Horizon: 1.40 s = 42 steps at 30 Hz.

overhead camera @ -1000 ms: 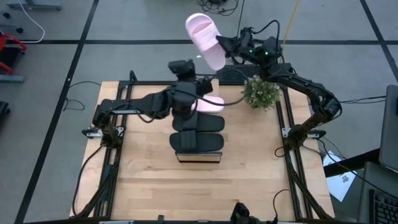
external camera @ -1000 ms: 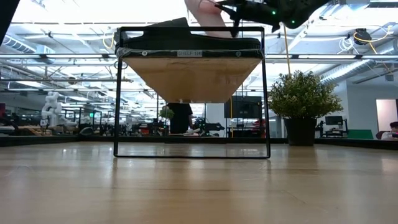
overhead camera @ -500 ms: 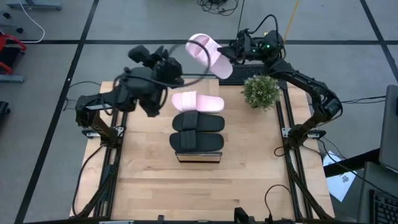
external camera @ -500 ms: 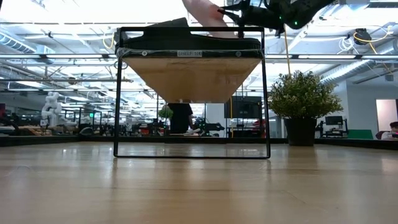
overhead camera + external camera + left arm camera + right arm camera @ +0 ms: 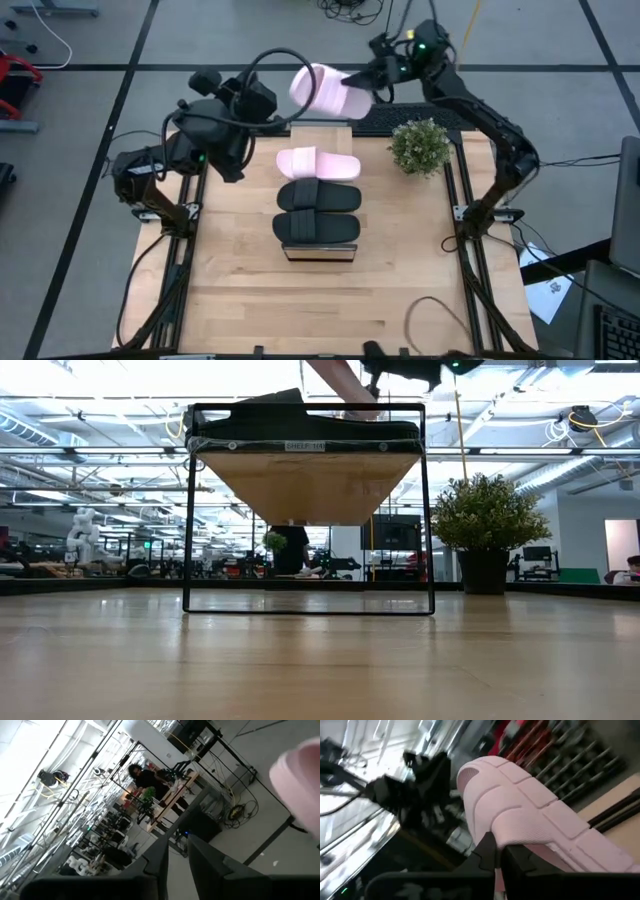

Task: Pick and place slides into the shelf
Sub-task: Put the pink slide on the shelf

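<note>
My right gripper [image 5: 368,88] is shut on a pale pink slide [image 5: 325,92] and holds it in the air beyond the table's far edge; the low view shows it at the top [image 5: 345,378]. The shelf [image 5: 320,253] stands mid-table with a light plank top and a dark frame [image 5: 310,480]. Resting sole down on it are a second pink slide [image 5: 318,163] and two black slides [image 5: 318,196] [image 5: 318,228]. My left gripper [image 5: 262,100] is raised over the table's far left, pointing level, open by a narrow gap with nothing in it [image 5: 177,845]. My right gripper pinches a thin edge of the slide's ribbed pink strap [image 5: 495,837] between its two fingers. The fingers come level from the table's right. The slide is lifted clear and reaches from the fingers toward the left, its rounded end [image 5: 300,85] farthest from the gripper.
A potted plant [image 5: 420,145] stands on the table's far right, right of the shelf [image 5: 487,525]. A dark flat mat [image 5: 400,120] lies along the far edge. Bare wood lies in front of the shelf and on both sides of it.
My left gripper has drawn back from the pink slide on the shelf, going up and toward the table's far left; that slide stays lying on the shelf. My right gripper has turned, so the held slide now lies crosswise instead of slanting.
</note>
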Available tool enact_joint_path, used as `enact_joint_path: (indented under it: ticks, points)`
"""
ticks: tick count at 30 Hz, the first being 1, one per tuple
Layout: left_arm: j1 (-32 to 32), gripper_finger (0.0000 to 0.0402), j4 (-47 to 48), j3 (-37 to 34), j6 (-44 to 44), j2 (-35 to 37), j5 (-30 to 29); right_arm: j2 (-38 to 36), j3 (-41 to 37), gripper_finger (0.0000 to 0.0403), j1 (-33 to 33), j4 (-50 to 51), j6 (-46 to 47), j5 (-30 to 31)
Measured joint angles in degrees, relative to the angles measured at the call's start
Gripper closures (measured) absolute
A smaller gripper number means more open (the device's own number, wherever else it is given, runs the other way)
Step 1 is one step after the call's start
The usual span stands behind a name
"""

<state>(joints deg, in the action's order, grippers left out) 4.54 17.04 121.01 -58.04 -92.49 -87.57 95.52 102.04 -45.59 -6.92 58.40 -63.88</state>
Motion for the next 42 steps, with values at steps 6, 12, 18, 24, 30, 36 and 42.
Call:
enact_joint_path:
  ticks: [6,12,18,24,30,36,42]
  points:
    - [0.00,0.0321,-0.12,0.02,0.04,0.11,-0.84,7.90,7.18,0.0403,2.60,-0.02,1.34,-4.82]
    - [0.00,0.0321,-0.12,0.02,0.87,0.28,-2.49,11.93,8.15,0.0403,1.47,1.99,3.26,-4.93]
    - [-0.36,0.0321,0.06,0.01,1.07,1.95,-2.47,14.26,8.15,0.0403,-0.56,7.90,4.88,-3.52]
    - [-1.52,0.0321,-0.06,0.04,1.20,3.58,-2.49,14.36,8.15,0.0403,-0.57,14.59,0.90,-3.44]
    - [-3.78,0.0321,-0.30,0.07,1.62,5.05,-2.52,14.34,8.15,0.0403,-0.14,20.23,-1.71,-3.10]
    - [-5.44,0.0321,-0.09,0.04,2.96,5.74,-2.49,14.34,8.15,0.0403,0.20,28.70,-6.57,-0.45]
    - [-6.69,0.0321,-0.10,0.04,3.10,5.99,-2.47,14.34,8.15,0.0403,0.23,31.28,-8.56,2.65]
